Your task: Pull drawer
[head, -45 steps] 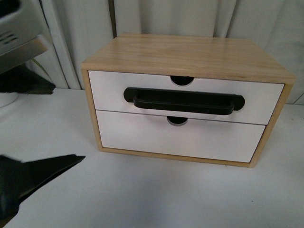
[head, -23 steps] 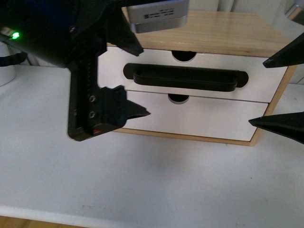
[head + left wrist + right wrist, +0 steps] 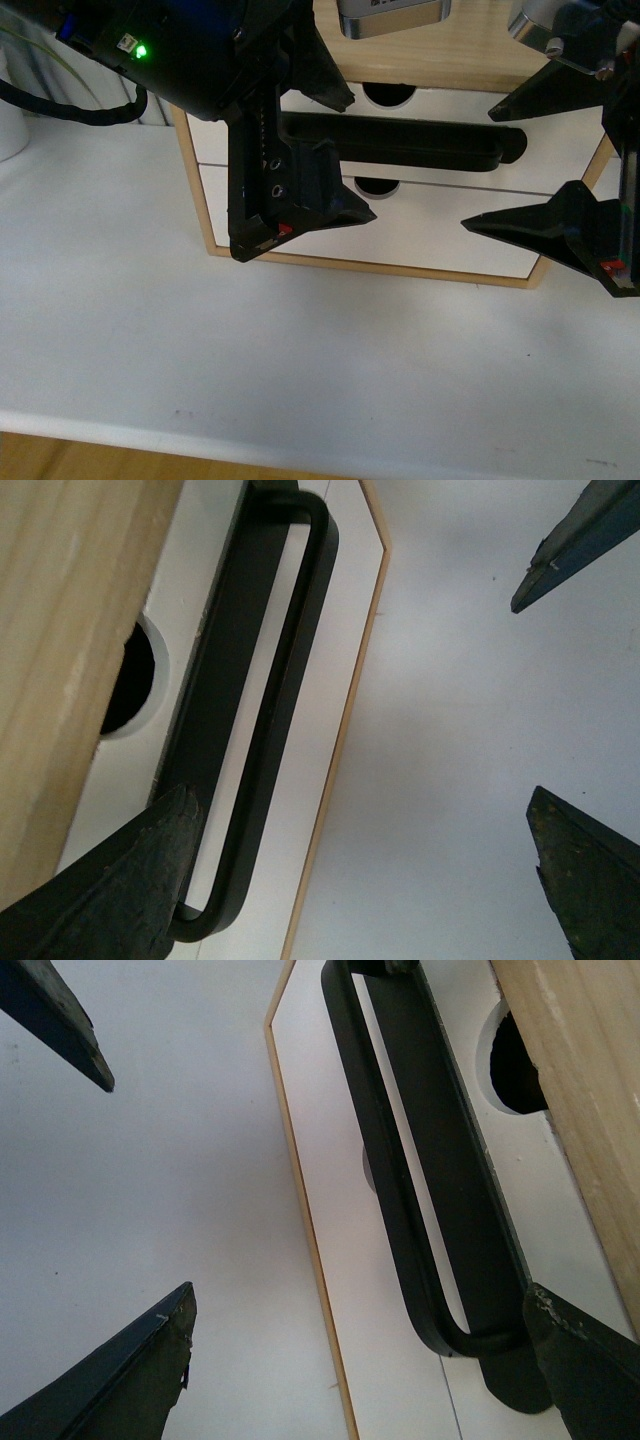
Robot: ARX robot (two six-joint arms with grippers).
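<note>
While both arms crowd the front view, a white table (image 3: pixel 300 370) spreads beneath them. On it, straight ahead of the two pincers, stands a light wood cabinet (image 3: pixel 470 50). The drawer (image 3: pixel 560 165) is its upper white front, and it looks shut, level with the plain lower front (image 3: pixel 430 250).

A long black bar handle (image 3: pixel 420 145) runs across the drawer. The left gripper (image 3: pixel 360 160) is released, its jaws spread wide. One finger sits up by the cabinet's top edge, the other in front of the lower front. The handle's left end lies between them, close to the upper finger (image 3: pixel 130 880). Contact cannot be judged.

The right gripper (image 3: pixel 478 170) is spread wide too, just off the handle's right end.

A half-round notch (image 3: pixel 388 95) shows above the handle, between the two pincers. A silver block (image 3: pixel 392 18) above it carries print too blurred to read. A small green light (image 3: pixel 141 50) glows on the left arm.
</note>
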